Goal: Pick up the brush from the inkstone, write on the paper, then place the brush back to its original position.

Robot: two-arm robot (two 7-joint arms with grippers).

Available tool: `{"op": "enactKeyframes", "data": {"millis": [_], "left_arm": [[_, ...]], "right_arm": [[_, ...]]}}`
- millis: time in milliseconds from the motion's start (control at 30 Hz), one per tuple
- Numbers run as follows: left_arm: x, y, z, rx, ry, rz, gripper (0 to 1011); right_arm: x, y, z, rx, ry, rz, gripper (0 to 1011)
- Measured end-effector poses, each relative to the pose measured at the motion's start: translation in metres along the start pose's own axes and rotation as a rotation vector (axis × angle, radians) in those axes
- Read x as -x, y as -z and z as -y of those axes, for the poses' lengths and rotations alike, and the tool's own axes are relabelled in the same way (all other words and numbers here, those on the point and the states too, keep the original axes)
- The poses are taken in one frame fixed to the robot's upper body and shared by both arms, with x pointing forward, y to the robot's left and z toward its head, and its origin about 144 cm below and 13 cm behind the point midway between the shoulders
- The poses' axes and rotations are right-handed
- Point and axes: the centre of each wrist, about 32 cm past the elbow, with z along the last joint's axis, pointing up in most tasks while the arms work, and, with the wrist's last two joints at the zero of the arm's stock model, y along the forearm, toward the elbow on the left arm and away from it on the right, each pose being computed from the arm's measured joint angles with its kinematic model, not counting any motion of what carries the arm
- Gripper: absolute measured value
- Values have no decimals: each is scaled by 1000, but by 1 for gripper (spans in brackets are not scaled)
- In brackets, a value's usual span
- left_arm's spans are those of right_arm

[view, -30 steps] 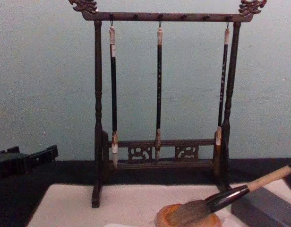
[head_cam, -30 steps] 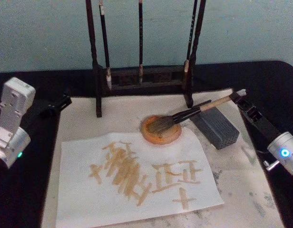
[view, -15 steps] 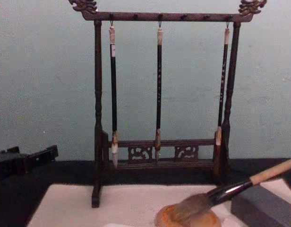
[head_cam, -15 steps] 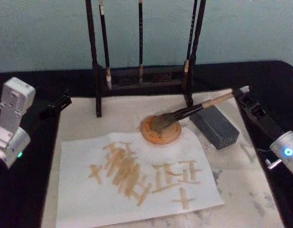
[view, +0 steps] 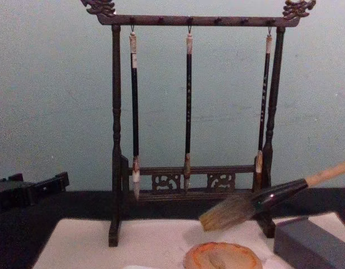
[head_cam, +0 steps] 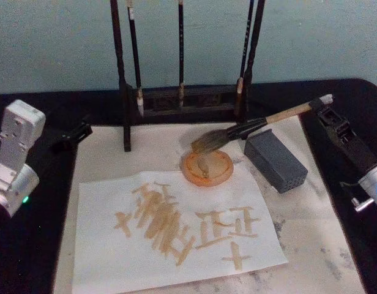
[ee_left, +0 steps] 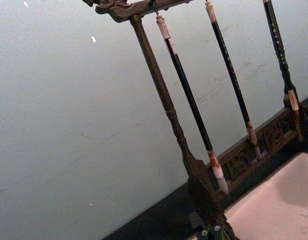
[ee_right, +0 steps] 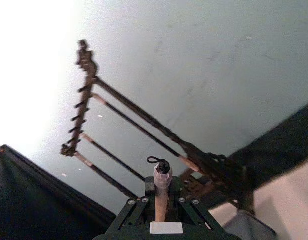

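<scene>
The brush [head_cam: 246,128] hangs tilted in the air, its bushy bristles [view: 225,213] a little above the back of the round orange-brown inkstone [head_cam: 207,168], clear of it. My right gripper [head_cam: 326,105] is shut on the far end of the tan handle [ee_right: 162,192] at the mat's right side. In the chest view the brush [view: 279,192] slopes down to the left over the inkstone [view: 223,256]. The paper [head_cam: 103,245] lies in front of the inkstone, covered with tan strokes. My left gripper [head_cam: 72,136] rests at the far left, away from all of this.
A grey rectangular block [head_cam: 275,160] sits right of the inkstone, under the brush handle. A dark wooden stand [head_cam: 124,86] with three slim hanging brushes stands behind it. A white mat [head_cam: 317,245] lies under everything on the black table.
The right gripper has lifted the brush: its bristles have come off the inkstone and now hang above its back edge, with the handle end higher and farther back.
</scene>
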Motion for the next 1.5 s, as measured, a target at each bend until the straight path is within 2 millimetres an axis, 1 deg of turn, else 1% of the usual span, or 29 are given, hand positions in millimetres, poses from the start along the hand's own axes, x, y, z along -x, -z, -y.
{"op": "enactKeyframes", "data": {"millis": [133,400,433,533,567,633,700,1000,1167,1367,1500], "left_arm": [[0,0,0,0,0,0,1000],[0,0,0,0,0,0,1002],[0,0,0,0,0,0,1002],[0,0,0,0,0,0,1002],[0,0,0,0,0,0,1002],[0,0,0,0,0,0,1002],[0,0,0,0,0,0,1002],[0,0,0,0,0,0,1002],[0,0,0,0,0,0,1002],[0,0,0,0,0,0,1002],[0,0,0,0,0,0,1002]], "right_arm": [[9,-2,0,18,-22,41,161],[46,-10,-3,99,-82,237,161],[54,-10,-4,118,-96,275,161],[64,-11,-5,146,-118,323,161],[71,-10,-6,165,-134,354,161],[77,-8,-7,188,-150,382,161],[88,-4,-10,228,-185,428,161],[109,12,-17,322,-263,508,160],[117,21,-21,351,-297,536,160],[129,32,-28,395,-323,624,160],[131,35,-30,416,-322,653,160]]}}
